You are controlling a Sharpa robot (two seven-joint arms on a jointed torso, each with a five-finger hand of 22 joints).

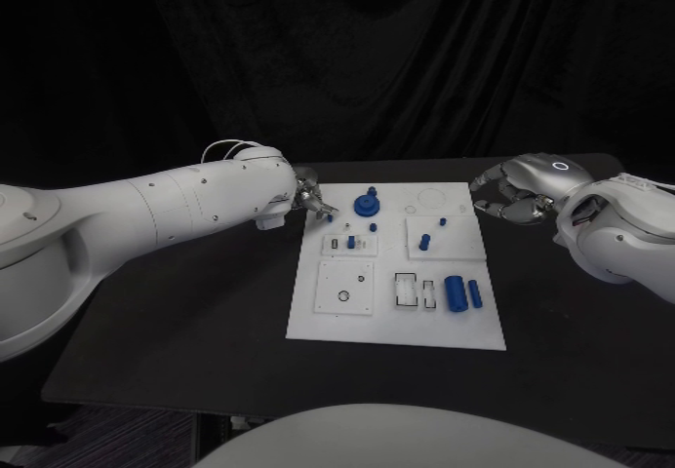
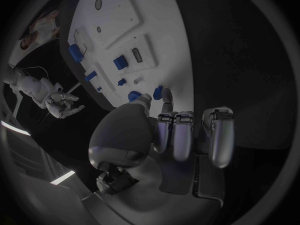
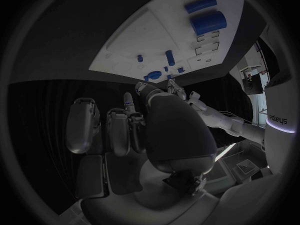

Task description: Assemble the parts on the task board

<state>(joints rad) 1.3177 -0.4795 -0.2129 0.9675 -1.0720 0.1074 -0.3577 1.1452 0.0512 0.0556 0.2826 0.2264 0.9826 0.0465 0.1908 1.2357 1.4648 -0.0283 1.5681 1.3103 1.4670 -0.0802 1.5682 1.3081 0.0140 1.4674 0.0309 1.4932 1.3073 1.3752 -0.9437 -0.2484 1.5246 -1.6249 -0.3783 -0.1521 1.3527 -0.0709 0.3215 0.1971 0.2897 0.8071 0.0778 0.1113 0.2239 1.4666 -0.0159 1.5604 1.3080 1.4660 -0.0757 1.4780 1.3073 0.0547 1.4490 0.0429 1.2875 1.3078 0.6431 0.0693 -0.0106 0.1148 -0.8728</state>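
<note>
The white task board [image 1: 401,327] lies mid-table. At its far-left corner my left hand [image 1: 312,202] has its fingers curled. In the left wrist view a small blue part [image 2: 158,91] sits on the board just beyond the fingertips of that hand [image 2: 156,135]. A round blue piece with a peg [image 1: 367,205] stands just right of it. Small blue pegs [image 1: 422,240] stand in the middle plates. A large blue cylinder [image 1: 456,292] and a thinner one [image 1: 476,293] lie near the right edge. My right hand [image 1: 509,198] hovers past the far-right corner, loosely cupped and holding nothing.
The board [image 3: 131,40] sits on a black table [image 1: 183,322] with bare surface on both sides and in front. A square plate with a round hole [image 1: 346,289] and two rectangular slots [image 1: 405,291] lie on the near half.
</note>
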